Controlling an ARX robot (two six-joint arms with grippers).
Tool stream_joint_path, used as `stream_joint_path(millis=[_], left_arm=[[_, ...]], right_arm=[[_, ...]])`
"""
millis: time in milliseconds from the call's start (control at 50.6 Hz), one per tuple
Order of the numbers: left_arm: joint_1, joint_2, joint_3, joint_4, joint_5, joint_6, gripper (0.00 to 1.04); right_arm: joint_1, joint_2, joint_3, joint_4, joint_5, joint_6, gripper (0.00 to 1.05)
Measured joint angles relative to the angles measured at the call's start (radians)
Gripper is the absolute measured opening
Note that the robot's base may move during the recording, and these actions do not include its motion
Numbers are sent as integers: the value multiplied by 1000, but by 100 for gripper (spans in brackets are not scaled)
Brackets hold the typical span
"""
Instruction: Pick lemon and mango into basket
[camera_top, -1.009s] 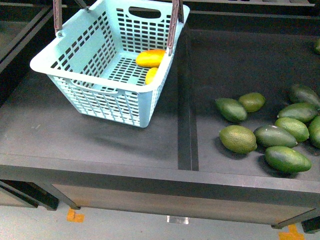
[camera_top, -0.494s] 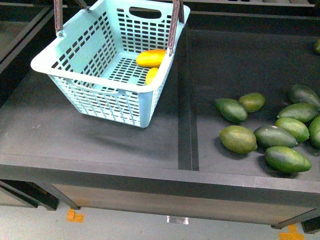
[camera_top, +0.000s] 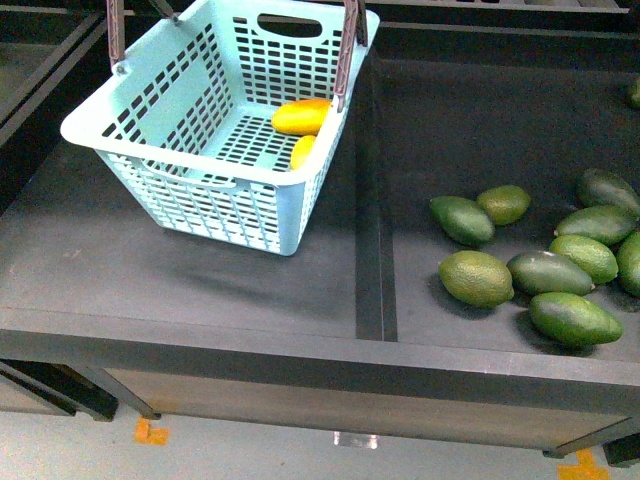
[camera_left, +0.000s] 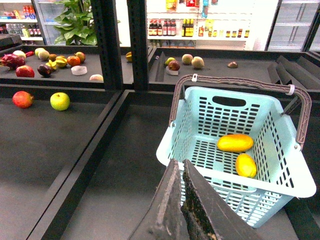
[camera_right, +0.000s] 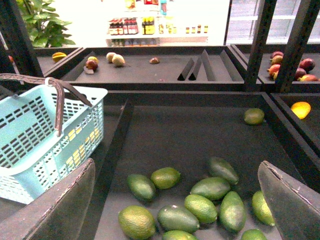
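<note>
The turquoise basket (camera_top: 190, 165) stands on the dark shelf at the back left, its brown-grey handles raised. Inside it lie the mango (camera_top: 300, 117) and, just nearer, the smaller lemon (camera_top: 302, 151), partly hidden by the basket wall. Neither gripper shows in the front view. In the left wrist view my left gripper (camera_left: 181, 167) is shut on nothing, just short of the basket (camera_left: 280, 165), where the mango (camera_left: 235, 143) and lemon (camera_left: 246, 165) show. My right gripper (camera_right: 176, 165) is open and holds nothing, with the basket (camera_right: 30, 135) off to one side.
Several dark green oval fruits (camera_top: 520, 255) lie in the right bin, beneath the right gripper. A raised divider (camera_top: 370, 250) separates that bin from the basket's bin. A red apple (camera_left: 22, 99) and a green apple (camera_left: 60, 101) sit in another bin.
</note>
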Motion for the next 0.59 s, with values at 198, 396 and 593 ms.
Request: stream_joint_path(millis=[198,396,593], left_arm=[[0,-133,0,-121,0,0,3],[0,-274,-1,-252,0,0,3],[0,-365,-1,-340,0,0,3]], right_arm=[[0,0,0,0,0,0,96],[0,0,0,0,0,0,96],[0,0,0,0,0,0,96]])
